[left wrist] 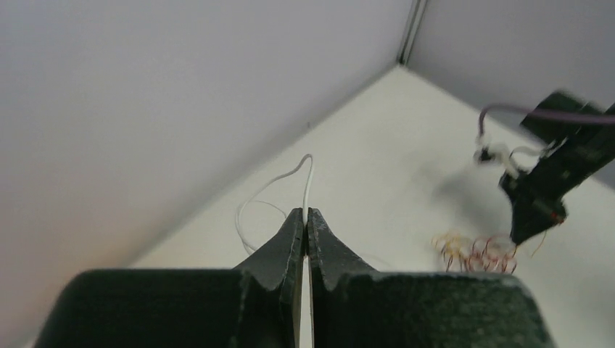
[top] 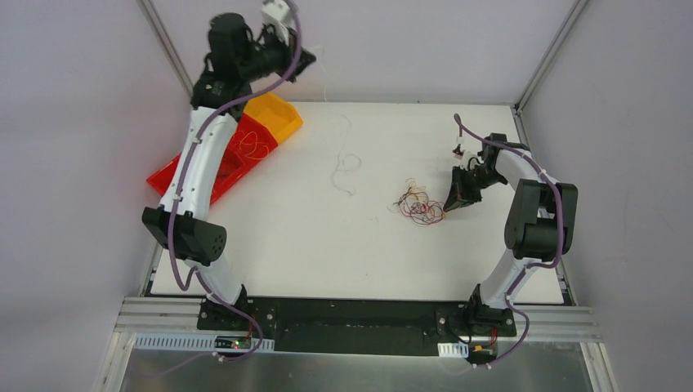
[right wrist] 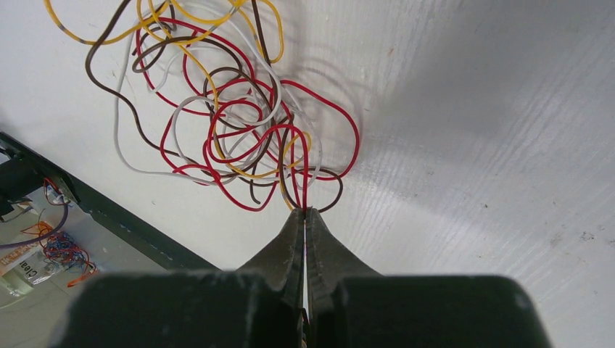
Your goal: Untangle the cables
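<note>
The cables lie mostly as one tangle (top: 418, 204) of red, yellow, white and brown wires (right wrist: 232, 123) right of the table's middle. My right gripper (right wrist: 304, 210) is shut on strands at the tangle's edge, low over the table (top: 452, 200). My left gripper (left wrist: 306, 212) is raised high at the back left (top: 309, 57) and is shut on a single white cable (left wrist: 308, 177). That white cable hangs down and curls on the table (top: 350, 162), apart from the tangle. The left wrist view also shows the tangle (left wrist: 475, 252) and the right arm's gripper (left wrist: 537, 217).
A red bin (top: 176, 175) and an orange bin (top: 274, 114) lie side by side at the back left, under the left arm; thin loose wires (top: 255, 147) rest in the red one. Grey walls close the back and both sides. A black strip (top: 351, 314) runs along the near edge.
</note>
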Tool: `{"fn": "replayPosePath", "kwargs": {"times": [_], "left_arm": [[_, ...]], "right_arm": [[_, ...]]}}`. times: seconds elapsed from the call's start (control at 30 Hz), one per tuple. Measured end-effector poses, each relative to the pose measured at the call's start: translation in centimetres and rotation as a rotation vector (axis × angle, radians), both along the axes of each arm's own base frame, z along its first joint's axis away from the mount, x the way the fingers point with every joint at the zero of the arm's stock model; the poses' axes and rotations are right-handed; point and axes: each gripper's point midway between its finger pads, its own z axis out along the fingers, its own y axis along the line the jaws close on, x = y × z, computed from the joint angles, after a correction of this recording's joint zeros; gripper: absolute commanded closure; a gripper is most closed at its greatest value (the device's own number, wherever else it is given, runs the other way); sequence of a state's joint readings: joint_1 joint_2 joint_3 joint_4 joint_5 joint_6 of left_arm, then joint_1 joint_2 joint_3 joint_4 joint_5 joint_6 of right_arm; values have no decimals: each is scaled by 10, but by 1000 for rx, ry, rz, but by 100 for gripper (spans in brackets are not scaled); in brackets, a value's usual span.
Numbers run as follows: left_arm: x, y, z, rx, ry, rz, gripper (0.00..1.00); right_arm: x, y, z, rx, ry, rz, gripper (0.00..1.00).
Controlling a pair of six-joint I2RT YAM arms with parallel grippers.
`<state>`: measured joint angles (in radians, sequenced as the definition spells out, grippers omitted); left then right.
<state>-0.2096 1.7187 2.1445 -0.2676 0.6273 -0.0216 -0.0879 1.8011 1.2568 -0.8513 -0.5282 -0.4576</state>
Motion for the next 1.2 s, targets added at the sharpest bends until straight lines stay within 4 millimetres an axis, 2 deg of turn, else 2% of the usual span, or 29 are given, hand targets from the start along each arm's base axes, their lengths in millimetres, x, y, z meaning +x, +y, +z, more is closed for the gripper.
{"fn": "replayPosePath", "kwargs": {"times": [0.03, 0.13, 0.17, 0.27, 0.37, 0.43, 0.5, 0.67, 0.77, 0.9, 0.93, 1.1, 1.2], "left_arm": [[7, -6, -29, 51, 45, 10, 100], [21, -32, -139, 246, 222, 10, 100], [22, -40, -178, 306, 295, -2, 100], [17, -59, -279, 428, 517, -35, 100], [10, -63, -344, 475, 687, -47, 100], [4, -65, -374, 495, 768, -54, 100], [0, -66, -394, 506, 823, -55, 96], [-3, -75, -427, 522, 897, -57, 88], [-6, -77, -438, 522, 932, -54, 75], [-9, -79, -439, 489, 970, -39, 49], [-11, -79, -441, 481, 987, -30, 45], [-25, -69, -461, 485, 1084, 39, 45], [-23, -62, -462, 492, 1088, 92, 45]], "right_arm": [[0, 0, 0, 0, 1, 0, 100], [0, 0, 0, 1, 1, 0, 100], [0, 0, 0, 1, 1, 0, 100], [0, 0, 0, 0, 2, 0, 100], [-2, 0, -1, 1, 5, 0, 100], [-4, 0, -3, 2, 13, -1, 100], [-5, 1, -4, 2, 18, -1, 100], [-9, 1, -6, 5, 29, -3, 100], [-11, 1, -8, 6, 36, -3, 100], [-14, 2, -10, 7, 47, -4, 100], [-15, 2, -10, 7, 48, -4, 100], [-15, 2, -10, 9, 51, -8, 100], [-15, 2, -10, 10, 52, -10, 100]]}}
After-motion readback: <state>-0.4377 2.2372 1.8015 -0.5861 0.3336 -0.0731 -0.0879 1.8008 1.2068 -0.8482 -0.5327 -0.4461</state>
